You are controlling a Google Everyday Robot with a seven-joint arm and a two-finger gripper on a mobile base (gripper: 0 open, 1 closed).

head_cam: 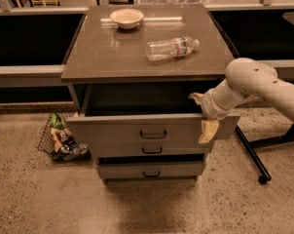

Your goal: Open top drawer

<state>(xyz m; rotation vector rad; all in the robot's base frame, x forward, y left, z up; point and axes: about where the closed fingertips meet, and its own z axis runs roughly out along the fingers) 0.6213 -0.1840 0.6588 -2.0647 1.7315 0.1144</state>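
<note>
**Q:** Floor level, closest to the camera?

**A:** Speckled floor [137, 208]. Above it is the smallest drawer [186, 169], lowest of the three grey fronts, with a black loop handle at centre. The middle drawer [113, 150] sits directly above it. I cannot tell whether that one is fully closed.

**Q:** Where is the top drawer?

**A:** The top drawer [113, 130] is uppermost in the stack and stands open. Its front is well forward of the table edge, and the dark inside of the box shows behind the front. It runs slightly askew, with the left corner lower in view.

**Q:** And the gripper?

**A:** The gripper [203, 115] is at the right end of that drawer's front panel, astride its top rim. One pale finger hangs down flat against the outer face, and the other tip shows above the rim on the inner side. So it is open around the panel, not pinching it. The white arm [264, 84] enters from the right edge.

**Q:** What is on the floor to the side?

**A:** A wire basket [59, 141] holding packets, just beside the left of the drawer stack.

**Q:** What is on the table top?

**A:** The table [113, 52] carries a clear water bottle [171, 48] lying on its side, right of centre. Further back there is a pale bowl [126, 17], upright and well apart from the bottle.
</note>
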